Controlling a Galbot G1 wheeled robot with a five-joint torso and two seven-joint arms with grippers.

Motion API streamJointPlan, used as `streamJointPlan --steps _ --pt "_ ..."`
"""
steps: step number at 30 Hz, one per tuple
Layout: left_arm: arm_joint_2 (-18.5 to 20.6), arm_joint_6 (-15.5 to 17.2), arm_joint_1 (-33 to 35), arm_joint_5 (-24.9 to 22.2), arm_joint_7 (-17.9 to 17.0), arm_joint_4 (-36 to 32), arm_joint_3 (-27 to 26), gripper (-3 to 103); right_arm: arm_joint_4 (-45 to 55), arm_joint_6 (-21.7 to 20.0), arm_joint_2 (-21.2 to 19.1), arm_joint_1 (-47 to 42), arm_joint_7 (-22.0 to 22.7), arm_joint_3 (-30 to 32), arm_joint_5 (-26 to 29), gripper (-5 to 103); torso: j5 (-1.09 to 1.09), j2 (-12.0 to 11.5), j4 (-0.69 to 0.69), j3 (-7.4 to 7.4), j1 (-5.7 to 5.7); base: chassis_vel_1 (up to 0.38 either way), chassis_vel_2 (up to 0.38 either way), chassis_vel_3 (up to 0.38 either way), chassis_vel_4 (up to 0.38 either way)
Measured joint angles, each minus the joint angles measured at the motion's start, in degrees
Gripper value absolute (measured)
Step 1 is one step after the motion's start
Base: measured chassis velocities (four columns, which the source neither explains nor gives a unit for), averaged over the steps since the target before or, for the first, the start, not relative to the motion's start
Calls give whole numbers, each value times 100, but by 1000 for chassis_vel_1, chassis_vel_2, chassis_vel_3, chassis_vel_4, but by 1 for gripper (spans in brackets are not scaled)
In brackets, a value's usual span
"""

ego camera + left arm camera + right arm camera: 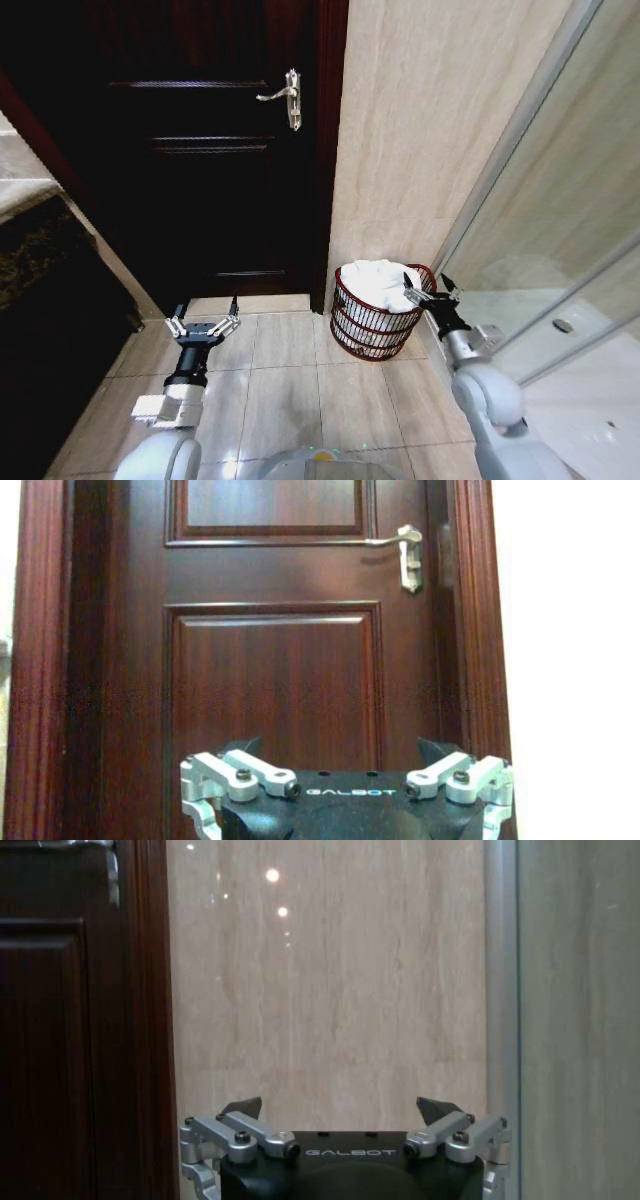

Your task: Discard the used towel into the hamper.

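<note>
In the head view the hamper (378, 322), a round basket of dark reddish-brown bands narrowing toward its base, stands on the tiled floor (290, 385) right of centre in the frame, close against the beige stone wall (430, 130) and just right of the dark wooden door (210, 150). The white towel (378, 282) lies bunched inside it, heaped a little above the rim.

The right hand (431, 283) sits at the hamper's right rim, just beside the towel, its two fingers spread apart and gripping nothing. In the right wrist view the same hand (340, 1104) shows its dark fingertips wide apart, facing the stone wall with the door frame at the left edge of the frame.

The left hand (203, 314) hangs low at the lower left of the head view, over the floor before the door and well apart from the hamper, fingers splayed and empty. The left wrist view shows that hand (340, 744) facing the door panel, with the silver lever handle (402, 551) at the upper right of the frame.
</note>
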Motion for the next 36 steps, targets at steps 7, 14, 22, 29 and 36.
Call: streamJointPlan --steps 7,14,22,29,36 --pt "80 103 -34 -14 4 15 -15 100 300 -10 207 -239 172 -48 -189 100 1 193 0 140 53 0 0 0 0" --pt "62 144 -109 -36 45 83 -6 100 291 -52 311 -257 329 -143 -286 100 1 351 0 249 103 0 0 0 0" --pt "19 -79 -148 -65 82 177 -12 100 206 -278 224 -187 329 -128 -251 100 1 436 0 307 129 0 0 0 0" --pt "-17 -193 -133 -93 117 220 -42 100 95 -314 199 -120 306 -138 -197 100 1 434 0 305 129 -16 17 18 -16" --pt "21 -242 -146 -151 246 245 -71 100 65 -375 207 -85 307 -190 -206 100 1 421 0 299 127 -114 114 114 -117"
